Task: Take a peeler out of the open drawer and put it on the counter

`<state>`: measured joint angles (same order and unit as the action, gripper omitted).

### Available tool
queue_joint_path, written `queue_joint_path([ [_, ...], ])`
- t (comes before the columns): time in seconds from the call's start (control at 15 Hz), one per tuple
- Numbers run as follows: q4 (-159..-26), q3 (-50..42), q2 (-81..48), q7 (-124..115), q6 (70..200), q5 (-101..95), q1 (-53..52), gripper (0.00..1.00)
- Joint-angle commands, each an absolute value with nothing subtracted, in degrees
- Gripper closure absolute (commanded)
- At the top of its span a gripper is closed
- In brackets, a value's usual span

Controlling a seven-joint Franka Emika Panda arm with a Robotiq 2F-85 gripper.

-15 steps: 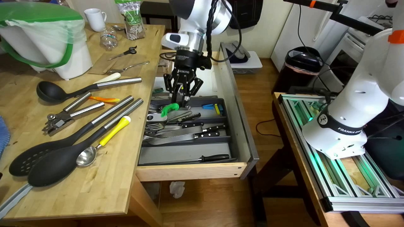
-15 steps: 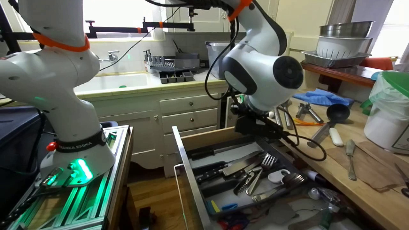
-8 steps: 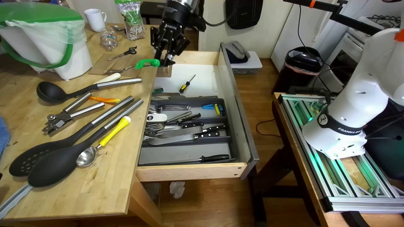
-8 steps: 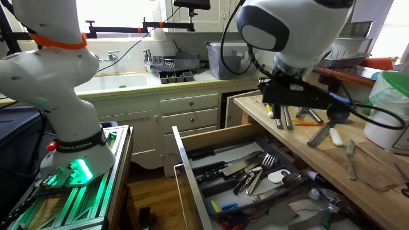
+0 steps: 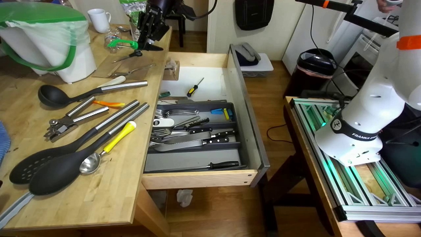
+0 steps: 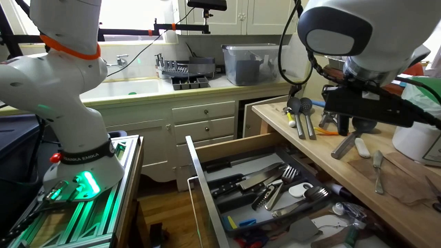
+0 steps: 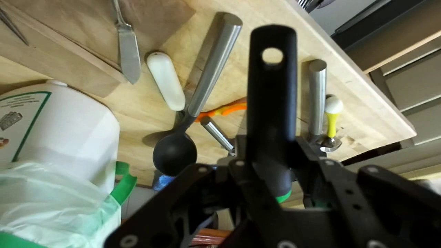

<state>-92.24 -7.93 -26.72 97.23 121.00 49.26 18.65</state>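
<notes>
The peeler, with a bright green head (image 5: 123,43) and black handle (image 7: 272,86), is held by my gripper (image 5: 149,41). In the wrist view the gripper (image 7: 270,148) is shut around the handle, whose holed end points up the picture. The peeler is in the air above the counter (image 5: 108,194), clear of the drawer. In an exterior view the arm's wrist hides most of the gripper, and a black handle end (image 6: 342,124) shows below it. The open drawer (image 5: 197,179) holds a grey tray with knives, forks and other utensils.
On the counter lie a black ladle (image 5: 54,95), a can opener (image 5: 69,121), a slotted spoon (image 5: 29,164), a yellow-handled scoop (image 5: 121,135) and scissors (image 5: 136,52). A white bucket with a green lid (image 5: 39,13) stands at the counter's far side, near a plastic bottle (image 5: 113,36).
My gripper has lifted the green peeler up out of the drawer's tray and carried it sideways over the counter. The drawer and the utensils on the counter have not moved.
</notes>
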Motion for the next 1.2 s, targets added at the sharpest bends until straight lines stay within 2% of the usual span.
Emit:
queue_joint_path([
  [0.0,-91.07,-6.56,-27.85,96.9,121.14,48.75,19.71,0.65],
  [0.33,-91.14,-6.56,-27.57,96.92,121.15,48.77,19.81,0.65],
  [0.4,-91.16,-6.57,-27.49,96.92,121.14,48.77,19.83,0.9],
  [1.13,-68.44,-3.44,-45.53,94.48,122.48,40.83,19.82,0.9],
])
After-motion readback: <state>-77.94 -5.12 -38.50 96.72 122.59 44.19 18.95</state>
